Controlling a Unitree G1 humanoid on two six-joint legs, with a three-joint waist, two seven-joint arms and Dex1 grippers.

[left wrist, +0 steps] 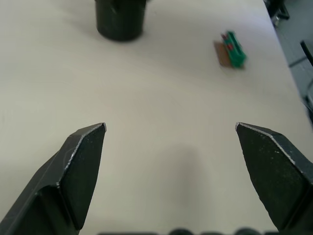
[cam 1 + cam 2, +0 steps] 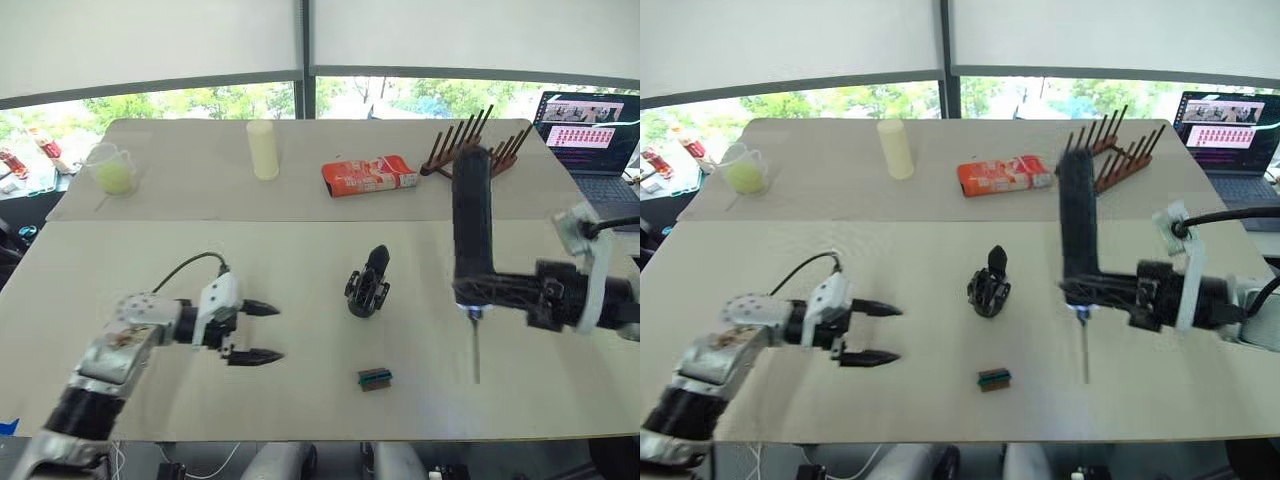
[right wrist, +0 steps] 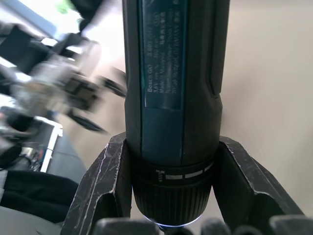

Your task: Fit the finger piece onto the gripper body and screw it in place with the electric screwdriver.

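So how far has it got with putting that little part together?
The finger piece already seems to stand up on the gripper body at mid-table, though whether it is fully seated cannot be told. In hand: the right gripper clamps the electric screwdriver upright, its bit hanging off to the side of the body. Left: driving the screw. The left gripper is open and holds nothing.

A green block [image 2: 375, 378] is lying on the counter [image 2: 300, 250], ahead of the left fingers and off to their right. Far beyond them, a cup [image 2: 113, 168], a pale cylinder [image 2: 263, 149], a red packet [image 2: 368, 175] and a brown rack [image 2: 478, 145] are sitting in a row. A laptop [image 2: 590, 130] is glowing past the right fingers.
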